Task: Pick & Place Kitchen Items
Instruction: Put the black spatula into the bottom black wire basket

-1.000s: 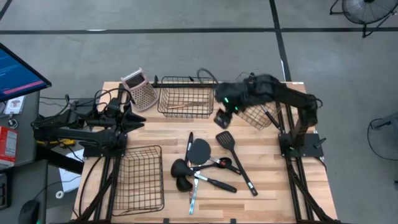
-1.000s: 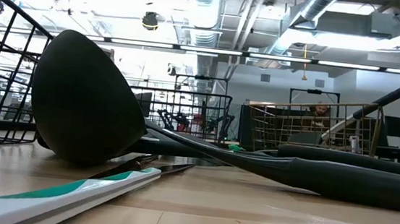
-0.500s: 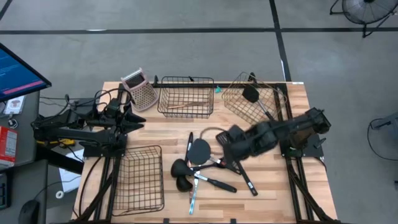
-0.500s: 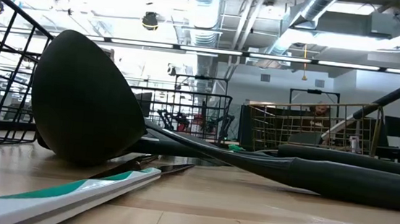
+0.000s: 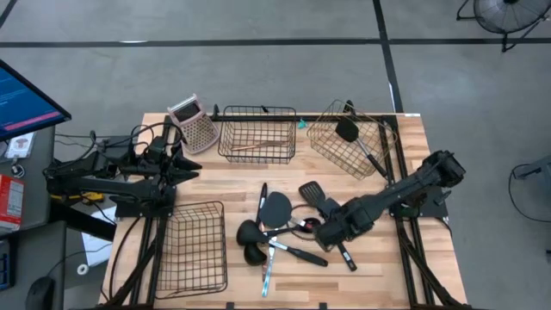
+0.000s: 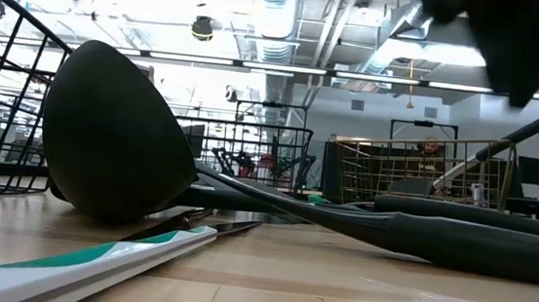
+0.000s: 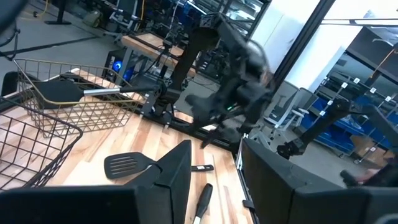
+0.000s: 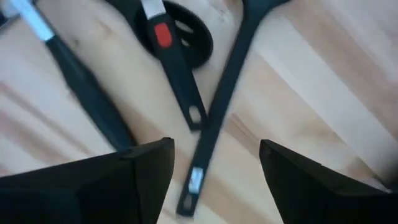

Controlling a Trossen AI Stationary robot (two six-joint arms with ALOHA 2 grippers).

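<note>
Several black utensils lie in a heap on the table's middle: a slotted spatula (image 5: 312,191) with its long handle (image 8: 217,118), a round turner (image 5: 275,208), ladles (image 5: 250,234) and a teal-handled one (image 5: 266,274). My right gripper (image 5: 327,231) hangs open over the heap's right side. Its fingers are still well above the slotted spatula's handle. A black spatula (image 5: 347,131) leans in the tilted right basket (image 5: 331,146). A wooden-handled utensil (image 5: 258,145) lies in the far middle basket (image 5: 256,157). My left gripper (image 5: 191,165) waits open at the table's left (image 7: 214,180).
A pink-topped box grater (image 5: 191,125) stands at the far left. A wire basket (image 5: 191,245) lies at the near left. In the low view a big ladle bowl (image 6: 115,128) and a thick black handle (image 6: 458,236) fill the front. Bare wood shows at the near right.
My right gripper has swung from the far baskets toward the table's near edge and gone down over the utensil heap. It now shows at the low view's top right. The utensils on the table have not moved.
</note>
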